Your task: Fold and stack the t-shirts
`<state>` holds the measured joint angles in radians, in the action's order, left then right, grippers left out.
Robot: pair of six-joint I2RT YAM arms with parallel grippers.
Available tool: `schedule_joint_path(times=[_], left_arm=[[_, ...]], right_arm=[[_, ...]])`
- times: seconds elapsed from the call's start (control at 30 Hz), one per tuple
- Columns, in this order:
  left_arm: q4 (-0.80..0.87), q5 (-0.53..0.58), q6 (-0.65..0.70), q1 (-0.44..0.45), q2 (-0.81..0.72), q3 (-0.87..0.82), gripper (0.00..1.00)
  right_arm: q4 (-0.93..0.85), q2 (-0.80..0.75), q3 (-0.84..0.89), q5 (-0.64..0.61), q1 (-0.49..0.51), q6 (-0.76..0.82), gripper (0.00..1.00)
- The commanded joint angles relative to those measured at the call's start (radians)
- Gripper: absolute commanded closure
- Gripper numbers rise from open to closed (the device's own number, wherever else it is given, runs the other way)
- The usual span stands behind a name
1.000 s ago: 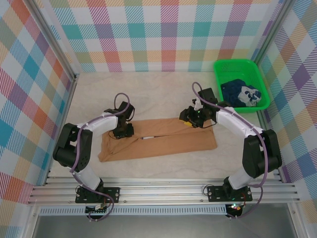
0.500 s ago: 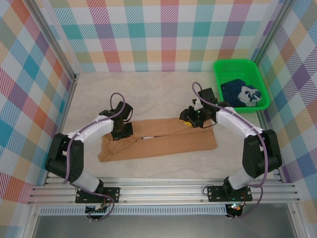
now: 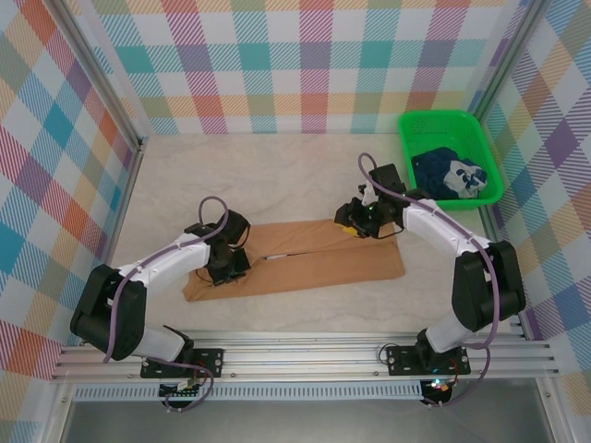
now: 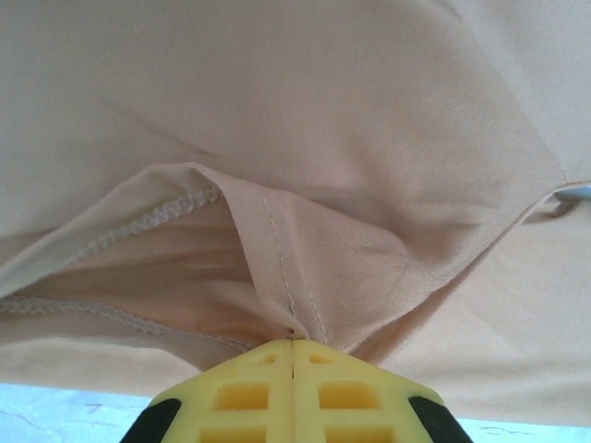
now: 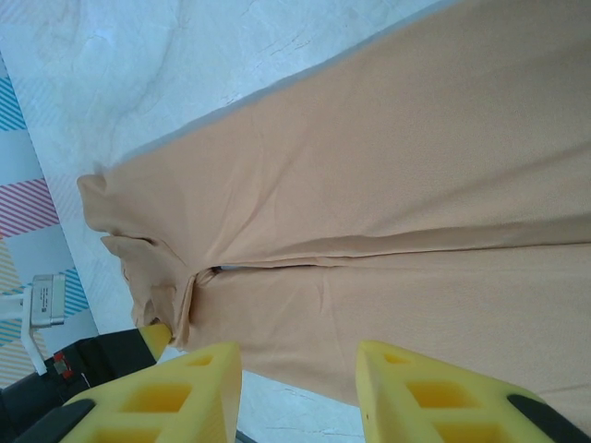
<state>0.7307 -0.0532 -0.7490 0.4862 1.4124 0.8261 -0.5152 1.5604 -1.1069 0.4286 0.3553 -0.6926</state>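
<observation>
Near edge: metal rail frame (image 3: 305,355) across the front, both arm bases bolted on it.
Surface: pale, faintly marbled counter (image 3: 277,175), flat and level, running from the rail to the far wall.
Room: plaid walls (image 3: 277,65) of many colours closing in the left, far and right sides.
Count, arms: two, one tool each.
Count, t-shirts: two.
Count, baskets: one.
Tan t-shirt (image 3: 314,263): folded to a long band, lying flat across the middle of the counter, between the two arms; plain cloth uppermost.
Left tool (image 3: 224,268): at the band's left end; yellow fingers pressed together in the left wrist view (image 4: 293,343), pinching a raised fold of the tan t-shirt (image 4: 277,138) at a stitched seam.
Right tool (image 3: 355,221): over the band's far edge, right of centre; fingers spread in the right wrist view (image 5: 298,365), tan cloth (image 5: 416,231) seen through the gap; contact with the cloth not discernible.
Open room, near: narrow bare strip between band and rail.
Open room, far: wide bare counter beyond the band, up to the far wall and to the left.
Green basket (image 3: 434,114): in the far right corner, close to both walls.
Navy t-shirt (image 3: 443,171): bunched inside the basket, white print showing.
</observation>
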Motion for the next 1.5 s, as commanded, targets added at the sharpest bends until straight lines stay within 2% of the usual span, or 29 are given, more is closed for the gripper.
schedule_joint_path(times=[0.0, 0.17, 0.23, 0.33, 0.43, 0.53, 0.67, 0.9, 1.23, 1.47], left_arm=[[0.008, -0.052, -0.088, 0.025, -0.015, -0.030, 0.87], [-0.030, -0.137, -0.166, 0.059, -0.024, -0.043, 0.74], [-0.015, -0.159, -0.171, 0.063, -0.040, -0.034, 0.73], [0.080, -0.048, -0.147, 0.054, -0.115, 0.031, 0.73], [0.100, 0.039, -0.121, -0.004, -0.143, 0.062, 0.71], [0.035, 0.050, -0.058, -0.067, -0.075, 0.063, 0.71], [0.012, 0.052, 0.027, -0.069, 0.054, 0.102, 0.66], [0.007, 0.025, -0.037, -0.059, 0.055, 0.050, 0.65], [-0.061, 0.000, -0.121, -0.025, 0.057, 0.010, 0.71], [-0.108, -0.008, -0.162, -0.010, 0.024, -0.022, 0.87]], right_arm=[[0.005, -0.014, 0.023, 0.015, 0.008, 0.001, 0.62], [0.000, -0.019, 0.039, 0.009, 0.008, 0.006, 0.63], [-0.003, -0.022, 0.043, 0.003, 0.008, 0.008, 0.63], [-0.007, -0.026, 0.048, -0.004, 0.008, 0.011, 0.63], [-0.002, -0.025, 0.053, 0.001, 0.008, 0.010, 0.63], [-0.002, -0.021, 0.052, 0.004, 0.008, 0.011, 0.63], [-0.015, -0.023, 0.041, 0.002, 0.008, 0.018, 0.63], [-0.007, -0.030, 0.045, -0.003, 0.008, 0.007, 0.63], [-0.003, -0.011, 0.030, 0.002, 0.009, 0.013, 0.63], [0.005, -0.017, 0.045, 0.004, 0.008, 0.005, 0.63]])
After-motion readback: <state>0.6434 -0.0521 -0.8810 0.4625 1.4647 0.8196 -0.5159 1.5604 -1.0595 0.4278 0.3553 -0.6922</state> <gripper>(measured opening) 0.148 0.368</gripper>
